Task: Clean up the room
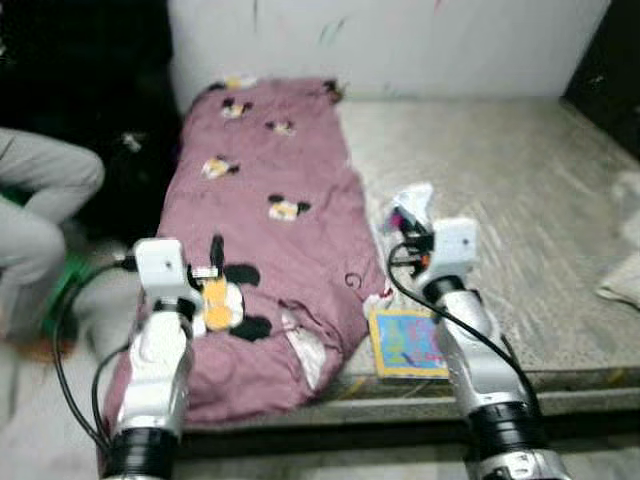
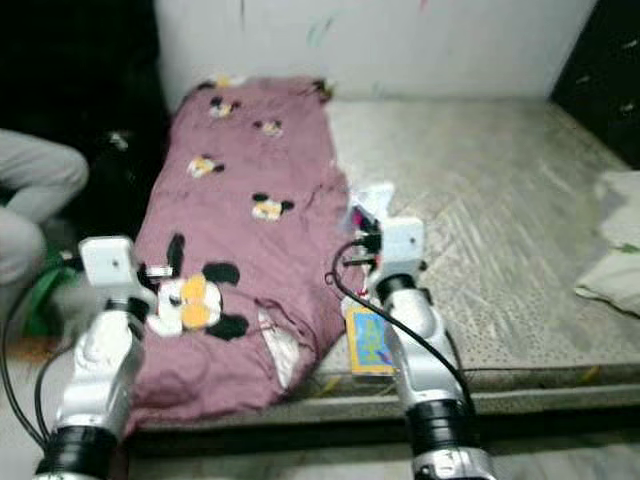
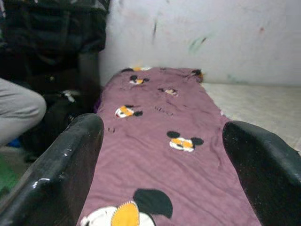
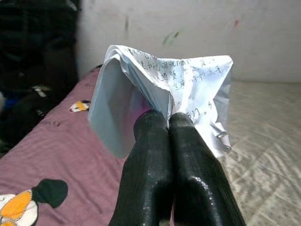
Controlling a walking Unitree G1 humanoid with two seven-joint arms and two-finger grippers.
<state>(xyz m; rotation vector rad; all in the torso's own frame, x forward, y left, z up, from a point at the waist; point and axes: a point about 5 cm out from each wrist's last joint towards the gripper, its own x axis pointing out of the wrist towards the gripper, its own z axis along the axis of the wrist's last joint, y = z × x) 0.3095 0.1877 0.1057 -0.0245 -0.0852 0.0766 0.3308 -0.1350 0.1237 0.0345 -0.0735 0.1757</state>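
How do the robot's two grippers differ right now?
The left gripper has its fingers spread wide apart and holds nothing, hovering over the purple blanket. The right gripper has its fingers pressed together, pinching a crumpled paper with handwriting, near the blanket's edge by the bare mattress. Both have black fingers on silver arms.

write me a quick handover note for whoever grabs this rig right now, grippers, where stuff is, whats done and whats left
Right gripper: shut on a crumpled sheet of paper with handwriting, held above the mattress by the blanket's edge.
Left gripper: open, holding nothing, over the near end of the mauve cartoon blanket.
Colourful booklet lies on the mattress's near edge, by the right arm.
Pale cloth sits at the mattress's far right.
A person's leg is at the left.
Done: paper picked up.
Left: put the paper away, then likely the booklet, cloth and blanket.
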